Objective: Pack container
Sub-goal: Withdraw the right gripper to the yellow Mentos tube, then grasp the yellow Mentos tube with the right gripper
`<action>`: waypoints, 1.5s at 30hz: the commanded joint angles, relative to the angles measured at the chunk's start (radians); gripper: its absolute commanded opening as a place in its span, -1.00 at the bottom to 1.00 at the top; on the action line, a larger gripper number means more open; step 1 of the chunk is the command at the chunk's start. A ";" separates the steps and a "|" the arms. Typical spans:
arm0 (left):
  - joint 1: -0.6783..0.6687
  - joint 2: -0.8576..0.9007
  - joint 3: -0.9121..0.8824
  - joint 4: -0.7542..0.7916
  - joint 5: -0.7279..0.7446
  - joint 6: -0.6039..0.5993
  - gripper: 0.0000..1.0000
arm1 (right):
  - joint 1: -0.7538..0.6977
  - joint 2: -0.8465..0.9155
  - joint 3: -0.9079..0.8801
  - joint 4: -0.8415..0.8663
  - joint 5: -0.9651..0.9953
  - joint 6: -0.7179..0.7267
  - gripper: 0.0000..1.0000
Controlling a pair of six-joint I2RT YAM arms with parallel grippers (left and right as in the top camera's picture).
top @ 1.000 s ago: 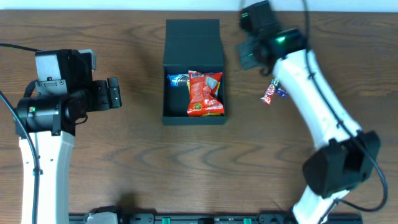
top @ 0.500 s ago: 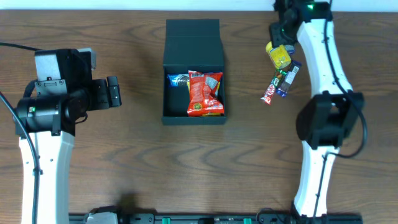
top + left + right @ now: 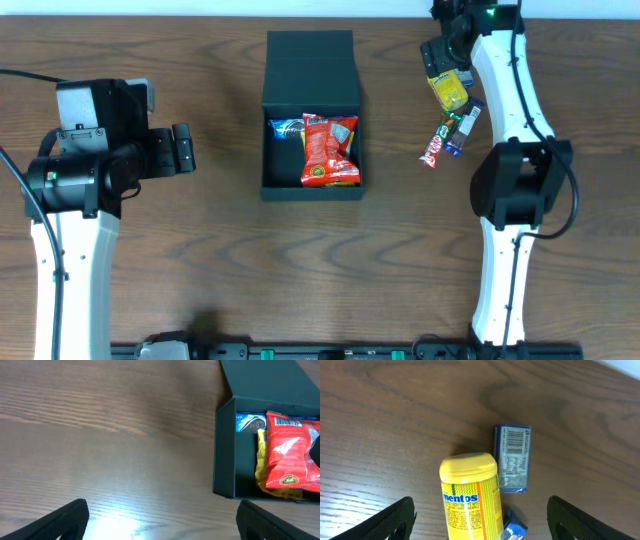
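the matte black square cardboard container lies open at centre, holding a red snack packet. the left gripper gapes wide left of it; the right gripper, fingers spread, hangs over a yellow mentos bottle far right.

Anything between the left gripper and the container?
Nothing: only bare table separates left gripper from container, shown in overhead and left wrist views.
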 commanded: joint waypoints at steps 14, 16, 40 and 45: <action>0.002 0.004 0.010 -0.002 0.000 0.015 0.90 | -0.034 0.123 0.015 -0.012 -0.100 -0.010 0.59; 0.002 0.004 0.010 -0.002 0.000 0.014 0.90 | -0.035 0.129 0.015 -0.011 -0.100 -0.010 0.54; 0.002 0.004 0.010 -0.002 0.000 0.014 0.90 | -0.036 0.140 -0.032 0.002 -0.089 0.000 0.35; 0.002 0.004 0.010 0.000 0.000 0.015 0.90 | -0.036 0.140 -0.046 0.004 -0.065 0.000 0.33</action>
